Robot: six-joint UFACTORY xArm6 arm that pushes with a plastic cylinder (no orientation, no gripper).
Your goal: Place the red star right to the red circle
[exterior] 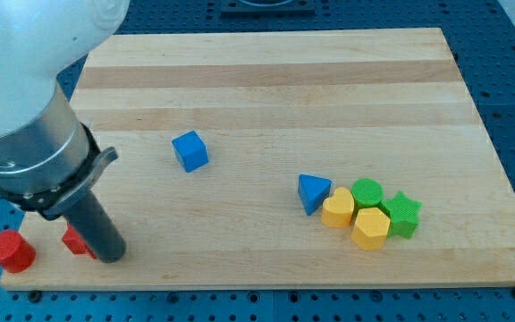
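Note:
The red circle [11, 251] is a short red cylinder at the view's bottom left, at the board's left edge. The red star [76, 241] lies just right of it, mostly hidden behind my dark rod, so only a red corner shows. My tip [109, 257] rests on the board at the star's right side, touching or nearly touching it. The arm's grey and white body covers the view's upper left.
A blue cube [189, 150] sits left of centre. At the lower right a cluster holds a blue triangle [312, 192], a yellow heart [337, 209], a green circle [367, 192], a yellow hexagon [370, 228] and a green star [401, 214]. The wooden board [275, 80] lies on a blue table.

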